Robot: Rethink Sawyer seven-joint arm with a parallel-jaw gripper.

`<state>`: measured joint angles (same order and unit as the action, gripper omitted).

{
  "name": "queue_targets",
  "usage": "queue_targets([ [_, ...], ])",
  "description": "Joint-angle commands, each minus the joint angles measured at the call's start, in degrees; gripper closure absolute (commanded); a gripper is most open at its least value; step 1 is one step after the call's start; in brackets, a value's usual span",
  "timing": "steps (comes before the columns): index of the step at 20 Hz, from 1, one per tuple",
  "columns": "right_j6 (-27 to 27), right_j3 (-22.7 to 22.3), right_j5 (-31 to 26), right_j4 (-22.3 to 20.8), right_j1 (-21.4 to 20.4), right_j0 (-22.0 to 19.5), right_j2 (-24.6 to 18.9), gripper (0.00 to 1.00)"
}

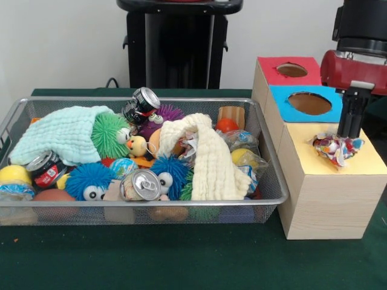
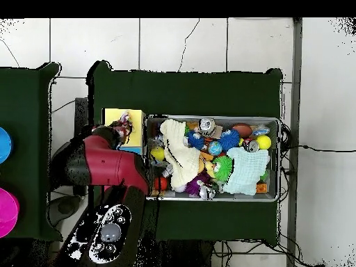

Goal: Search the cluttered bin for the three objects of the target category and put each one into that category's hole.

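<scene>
The wire-mesh bin (image 1: 145,99) is packed with toys, cans and towels; it also shows in the overhead view (image 2: 212,118). One spotted white cloth (image 1: 335,148) lies bunched on the yellow top (image 1: 363,162) of the nearest wooden box, and it covers the hole. My gripper (image 1: 349,130) hangs at a tilt right above the cloth's far edge. In the overhead view the cloth (image 2: 125,125) lies on the yellow box (image 2: 115,117) beside my red arm (image 2: 104,161). A scrap of white printed cloth (image 1: 190,144) peeks out between the cream towel's folds.
A blue-topped box (image 1: 283,96) and a red-topped box (image 1: 269,66) stand behind the yellow one, each with an open cutout. In the bin lie a mint towel (image 1: 60,136), a cream waffle towel (image 1: 211,163), three cans (image 1: 140,184) and fuzzy balls (image 1: 91,178).
</scene>
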<state>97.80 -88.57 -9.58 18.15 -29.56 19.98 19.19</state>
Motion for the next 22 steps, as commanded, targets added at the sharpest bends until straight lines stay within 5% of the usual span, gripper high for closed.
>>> queue_targets([
  [1,13.50,-4.57,4.91,0.46,5.83,-2.49,-4.34,1.00],
  [3,13.13,-5.74,6.03,0.47,6.11,-5.55,-8.76,1.00],
  [8,14.43,-6.56,3.89,3.00,8.52,-7.13,-11.37,1.00],
  [13,15.66,-5.14,-6.93,6.77,10.35,-5.75,-8.60,1.00],
  [22,15.29,-4.71,-15.49,8.31,8.31,-4.54,-7.20,1.00],
])
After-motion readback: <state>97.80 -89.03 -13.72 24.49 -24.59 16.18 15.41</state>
